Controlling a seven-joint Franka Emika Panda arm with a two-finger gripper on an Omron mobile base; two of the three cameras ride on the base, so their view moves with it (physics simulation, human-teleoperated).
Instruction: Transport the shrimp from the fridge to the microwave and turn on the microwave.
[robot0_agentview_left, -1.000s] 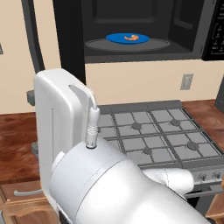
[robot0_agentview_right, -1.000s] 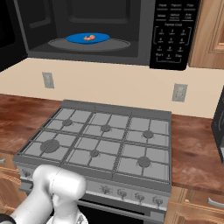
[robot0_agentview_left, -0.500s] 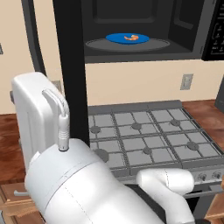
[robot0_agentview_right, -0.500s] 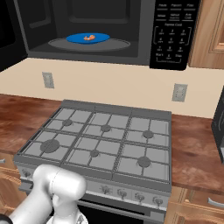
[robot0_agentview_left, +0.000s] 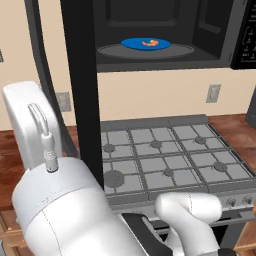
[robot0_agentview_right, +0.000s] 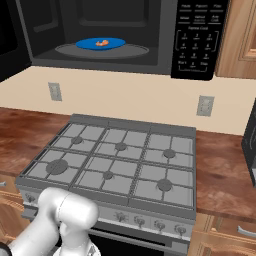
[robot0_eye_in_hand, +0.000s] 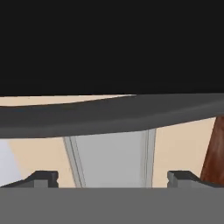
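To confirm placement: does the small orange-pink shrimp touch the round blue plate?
Touching. In the right base view the orange-pink shrimp lies directly on the blue plate, no gap.

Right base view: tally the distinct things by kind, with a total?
Microwave: 1
Blue plate: 1
Shrimp: 1
Gas stove: 1
Wall outlets: 2
Total: 6

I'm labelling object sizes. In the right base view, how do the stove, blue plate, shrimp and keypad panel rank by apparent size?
Largest to smallest:
1. stove, though it sits nearest the camera
2. keypad panel
3. blue plate
4. shrimp
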